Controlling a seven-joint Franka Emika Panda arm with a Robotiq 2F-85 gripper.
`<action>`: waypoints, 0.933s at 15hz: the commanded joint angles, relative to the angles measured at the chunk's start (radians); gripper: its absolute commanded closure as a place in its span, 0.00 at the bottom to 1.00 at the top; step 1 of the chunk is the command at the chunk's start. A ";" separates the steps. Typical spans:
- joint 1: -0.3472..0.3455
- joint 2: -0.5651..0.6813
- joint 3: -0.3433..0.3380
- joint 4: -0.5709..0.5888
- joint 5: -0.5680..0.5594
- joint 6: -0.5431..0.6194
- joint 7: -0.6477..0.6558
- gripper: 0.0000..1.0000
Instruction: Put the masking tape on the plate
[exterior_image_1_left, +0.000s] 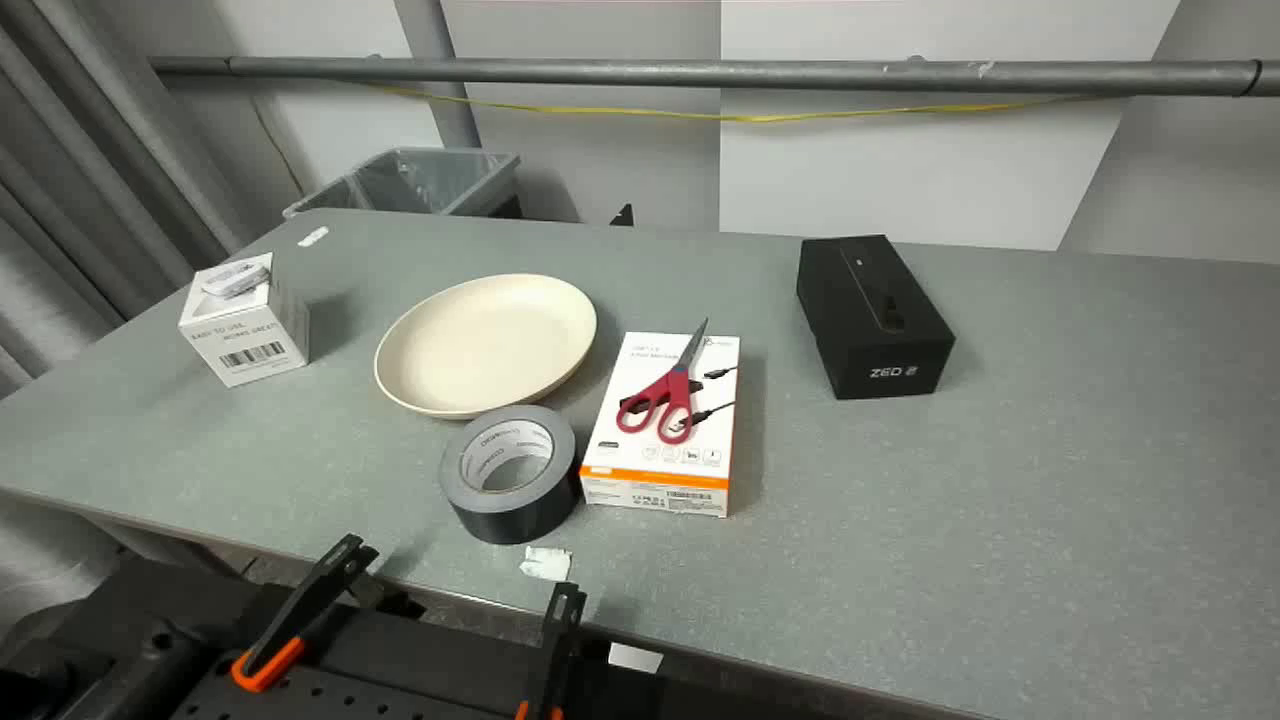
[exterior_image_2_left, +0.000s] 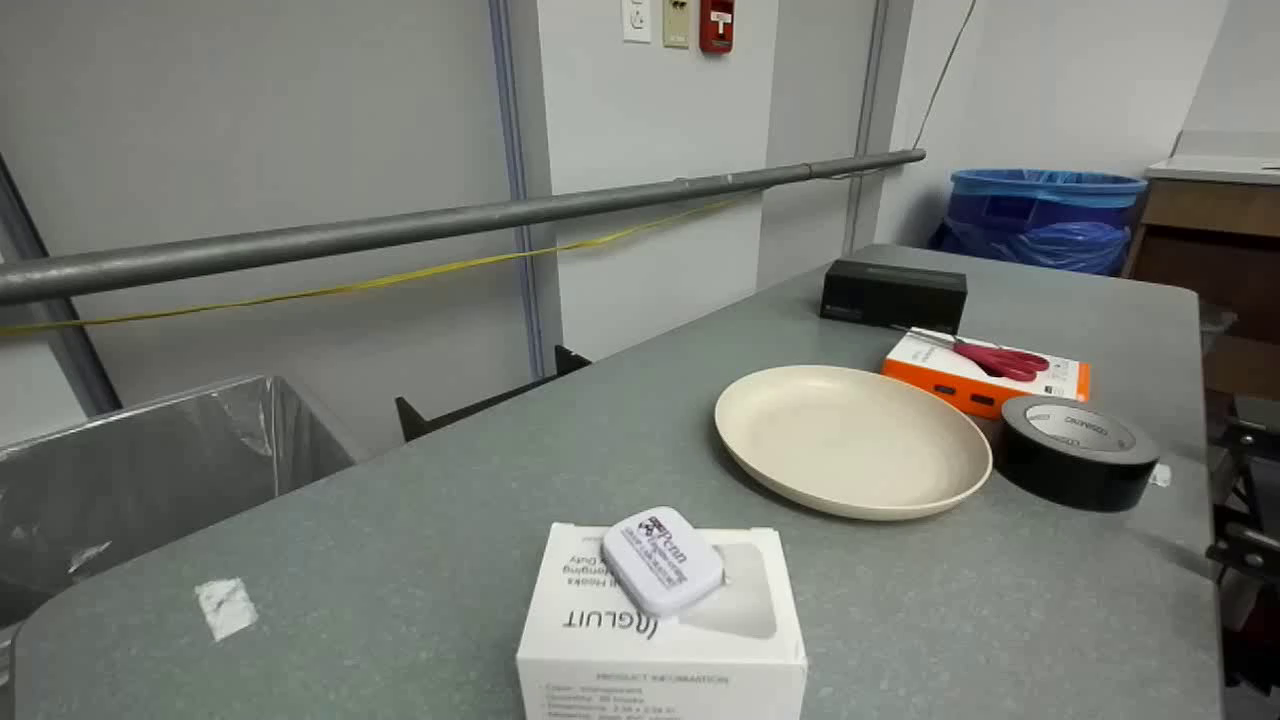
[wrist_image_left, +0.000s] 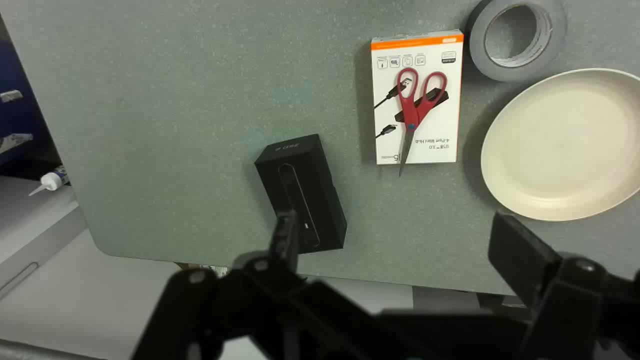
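Observation:
The masking tape (exterior_image_1_left: 515, 520) is a thick dark grey-black roll lying flat on the grey table, its hole facing up. It also shows in an exterior view (exterior_image_2_left: 1080, 478) and at the top right of the wrist view (wrist_image_left: 512, 74). The round cream plate (exterior_image_1_left: 487, 345) lies close beside it with nothing on it. It also shows in an exterior view (exterior_image_2_left: 850, 440) and at the right of the wrist view (wrist_image_left: 565, 145). My gripper (wrist_image_left: 393, 220) is open and empty above the table, its fingers wide apart. It is out of view in both exterior views.
A white-orange box (exterior_image_1_left: 660, 420) with red scissors (exterior_image_1_left: 672, 395) on it stands right beside the tape. A black box (exterior_image_1_left: 875, 320) stands farther off. A white cube box (exterior_image_1_left: 250, 330) with a small white item is to one side of the plate. Black clamps (exterior_image_1_left: 310, 600) sit at the table edge.

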 joint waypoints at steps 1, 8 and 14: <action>0.012 0.000 -0.008 0.002 -0.006 -0.004 0.006 0.00; 0.051 -0.013 -0.014 -0.047 0.034 0.016 -0.027 0.00; 0.195 -0.004 0.059 -0.295 0.067 0.102 -0.083 0.00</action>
